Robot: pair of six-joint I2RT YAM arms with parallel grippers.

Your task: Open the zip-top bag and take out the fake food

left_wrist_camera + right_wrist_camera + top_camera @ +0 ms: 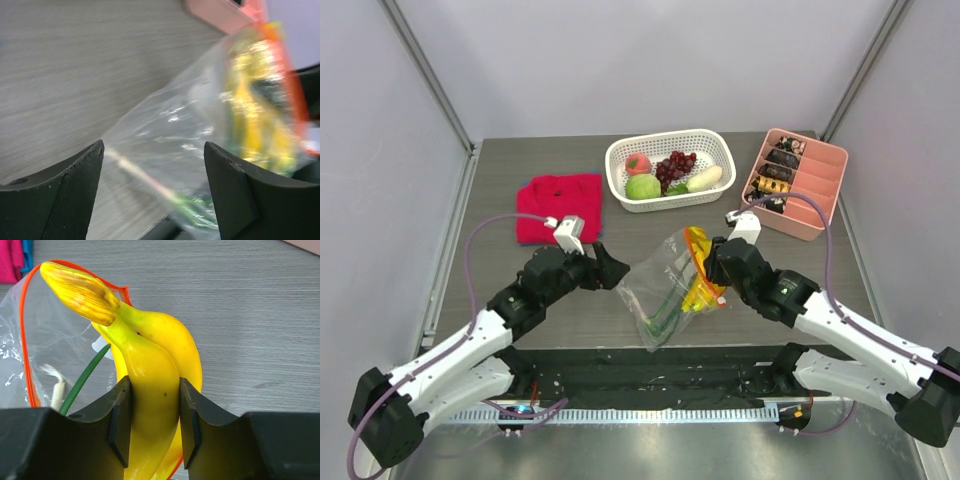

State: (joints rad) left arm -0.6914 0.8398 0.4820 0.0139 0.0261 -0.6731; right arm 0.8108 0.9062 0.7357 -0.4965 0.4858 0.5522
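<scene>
At mid-worktop [570, 160] lies the one zip-top bag [655, 295], its orange-rimmed mouth turned toward my right end effector [152, 415], whose jaws are partway closed on the bananas [150, 365] (at least three, joined at one stem) right at that mouth. My left end effector [152, 185] stands wide open just beside the bag's other end, gripping nothing. I judge this to be the removal step: next I should draw the bananas clear while my left steadies the bag. One green-stalked piece [82, 382] lies inside. Four pieces sit in the white basket [660, 204]: pink fruit [638, 164], green ball [642, 187], grapes [675, 165], white radish [705, 179].
</scene>
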